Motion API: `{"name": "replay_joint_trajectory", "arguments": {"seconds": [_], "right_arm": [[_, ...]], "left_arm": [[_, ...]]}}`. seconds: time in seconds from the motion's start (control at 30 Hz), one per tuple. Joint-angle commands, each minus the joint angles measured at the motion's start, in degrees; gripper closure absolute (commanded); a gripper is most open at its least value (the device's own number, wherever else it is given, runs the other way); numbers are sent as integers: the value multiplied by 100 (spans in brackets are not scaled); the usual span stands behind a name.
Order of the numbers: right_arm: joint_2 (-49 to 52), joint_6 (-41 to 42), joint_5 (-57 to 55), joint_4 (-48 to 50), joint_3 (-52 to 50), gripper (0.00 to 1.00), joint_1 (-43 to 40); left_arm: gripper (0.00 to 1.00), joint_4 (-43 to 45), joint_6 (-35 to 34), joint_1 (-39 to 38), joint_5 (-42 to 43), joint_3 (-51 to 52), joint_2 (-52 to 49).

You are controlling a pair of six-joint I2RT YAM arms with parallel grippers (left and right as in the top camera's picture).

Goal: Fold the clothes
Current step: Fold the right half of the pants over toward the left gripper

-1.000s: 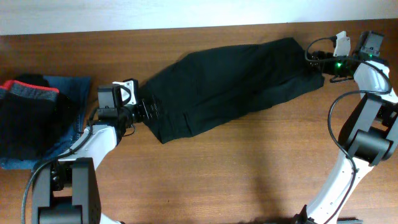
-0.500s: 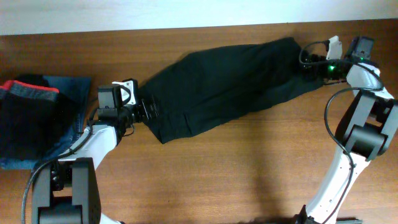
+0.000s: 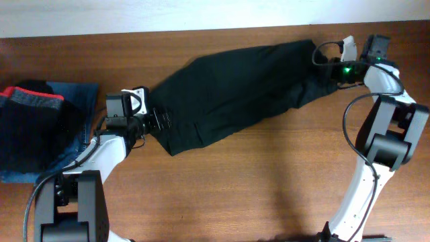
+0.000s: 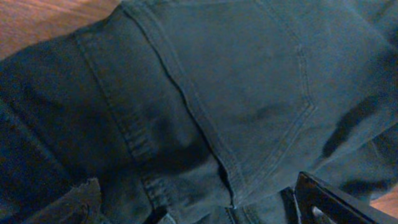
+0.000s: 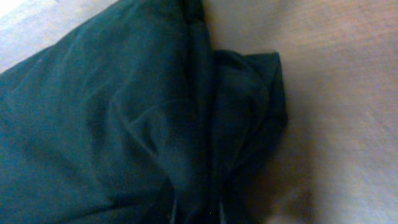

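— Where are the clothes (image 3: 235, 87)?
— Stretched slantwise along the desk's (image 3: 235, 188) far edge. The left tool (image 3: 158, 119) sits spread over their waistband end.
— And the right tool (image 3: 327, 67)?
— At their end near the far right corner; it grips them

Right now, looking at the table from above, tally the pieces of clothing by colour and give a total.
Black: 2 (large plain garment; piece with red-and-grey band)
Blue: 1 (denim jeans)
Total: 3
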State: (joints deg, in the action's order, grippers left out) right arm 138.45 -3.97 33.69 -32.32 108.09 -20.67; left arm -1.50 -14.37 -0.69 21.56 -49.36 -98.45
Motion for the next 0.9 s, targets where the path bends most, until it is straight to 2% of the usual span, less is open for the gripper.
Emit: {"name": "replay_joint_trajectory", "arguments": {"seconds": [0.0, 0.2, 0.43, 0.53, 0.7, 0.87], "right_arm": [[-555, 125, -839, -511, 144, 96, -323], [-1405, -63, -1991, -1211, 149, 96, -492], [-2221, -660, -2090, -1746, 149, 96, -208], [-2463, -940, -2092, -2022, 149, 96, 181], [-2581, -1080, -2656, -2507, 149, 96, 1290], [-2549, -1073, -3515, -2618, 149, 96, 2723]], "left_arm": [[1, -140, 374, 11, -44, -59, 219], [1, -293, 505, 238, -170, -70, 737], [1, -715, 501, 632, -170, -70, 1386], [1, -826, 496, 752, -166, -70, 1508], [1, -846, 459, 800, -122, -70, 1541], [1, -848, 461, 800, -59, -70, 1541]]}}
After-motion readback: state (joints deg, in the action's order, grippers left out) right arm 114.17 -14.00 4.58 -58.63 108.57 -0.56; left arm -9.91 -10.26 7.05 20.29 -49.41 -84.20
